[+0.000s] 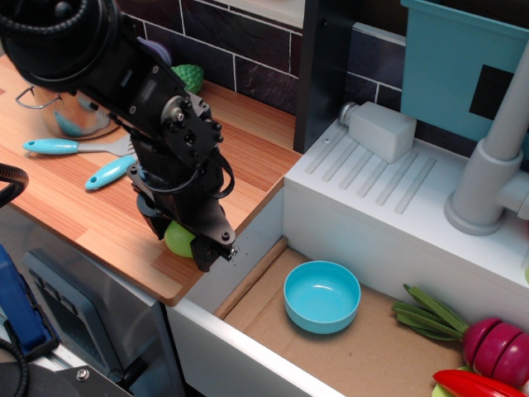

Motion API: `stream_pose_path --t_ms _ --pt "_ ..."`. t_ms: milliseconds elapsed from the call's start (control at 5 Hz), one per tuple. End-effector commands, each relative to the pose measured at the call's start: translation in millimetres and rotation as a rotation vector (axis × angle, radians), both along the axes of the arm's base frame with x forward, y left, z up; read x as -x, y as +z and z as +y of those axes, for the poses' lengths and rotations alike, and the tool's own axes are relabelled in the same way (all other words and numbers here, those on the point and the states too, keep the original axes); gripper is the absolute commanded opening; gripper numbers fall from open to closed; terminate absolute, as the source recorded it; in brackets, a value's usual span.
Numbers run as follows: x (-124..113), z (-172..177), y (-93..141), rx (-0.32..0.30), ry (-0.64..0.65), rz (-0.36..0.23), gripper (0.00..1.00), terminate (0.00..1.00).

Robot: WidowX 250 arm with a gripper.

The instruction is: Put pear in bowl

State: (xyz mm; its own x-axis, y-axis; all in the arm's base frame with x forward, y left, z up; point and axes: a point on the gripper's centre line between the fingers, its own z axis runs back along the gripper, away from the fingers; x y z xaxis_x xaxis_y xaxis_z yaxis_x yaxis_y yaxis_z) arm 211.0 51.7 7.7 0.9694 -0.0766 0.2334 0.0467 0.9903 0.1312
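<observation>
The light green pear [178, 238] lies on the wooden counter [91, 215] near its front right edge. My black gripper [185, 243] has come down over it, with one finger [207, 252] to its right and the other hidden on its left. The pear sits between the jaws, mostly covered by the gripper body; whether the fingers press on it cannot be told. The cyan bowl [321, 295] stands empty on the cardboard floor of the lower basin, to the right of and below the pear.
A steel pot [70, 116] stands at the back left of the counter, with cyan-handled utensils [78, 149] beside it and a bumpy green gourd [190, 77] behind. A white sink unit [388, 190] with a grey faucet [496, 157] rises to the right. Toy vegetables [471, 347] lie at the lower right.
</observation>
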Motion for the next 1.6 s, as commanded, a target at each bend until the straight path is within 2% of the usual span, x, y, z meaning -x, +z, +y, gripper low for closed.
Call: stream_pose_path --t_ms 0,200,400,1000,1200,1400 --pt "-11.2 -9.9 10.4 -0.009 -0.017 0.018 0.00 0.00" --pt "-29.4 -33.4 20.1 -0.025 -0.030 0.036 0.00 0.00" --pt "-43.6 -54.6 19.1 -0.012 -0.026 0.038 0.00 0.00" --pt "-74.5 -91.8 -21.0 0.037 -0.055 -0.054 0.00 0.00" --pt "-73.8 -96.3 -25.6 0.080 -0.039 -0.115 1.00 0.00" --pt "-73.8 -96.3 -25.6 0.080 -0.039 -0.115 1.00 0.00"
